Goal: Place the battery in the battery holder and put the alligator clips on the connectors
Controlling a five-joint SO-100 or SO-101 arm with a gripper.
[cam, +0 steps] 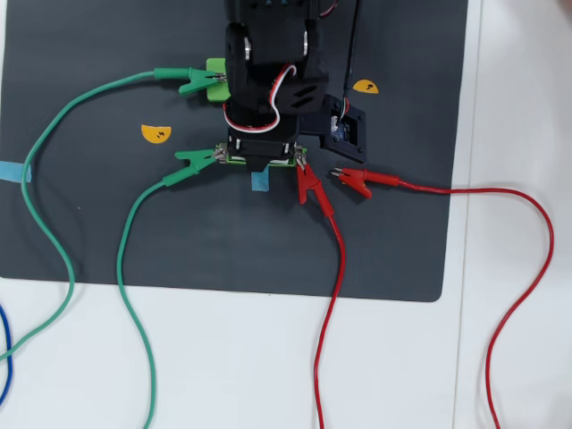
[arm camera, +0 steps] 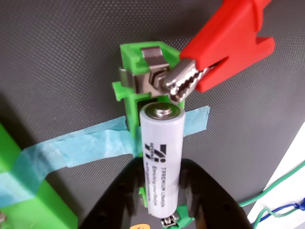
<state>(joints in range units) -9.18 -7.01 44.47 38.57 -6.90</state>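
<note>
In the wrist view the white battery (arm camera: 161, 157) is held lengthwise just above the bright green battery holder (arm camera: 131, 52), its silvery cap toward the holder's far end. My gripper (arm camera: 161, 171) comes in from below, its black fingers (arm camera: 119, 200) hugging the battery's lower half. A red alligator clip (arm camera: 224, 47) bites the metal connector (arm camera: 150, 71) at the far end. In the overhead view my gripper (cam: 261, 156) covers the holder (cam: 298, 154). There a green clip (cam: 198, 159) sits at the holder's left end and a red clip (cam: 308, 183) at its right end.
Blue tape (arm camera: 95, 143) crosses under the holder. A wider green plate (cam: 216, 79) carries another green clip (cam: 183, 78). A second red clip (cam: 357, 179) lies loose on the black mat (cam: 89, 223). Orange stickers (cam: 155, 133) and long wires (cam: 331, 313) trail over mat and white table.
</note>
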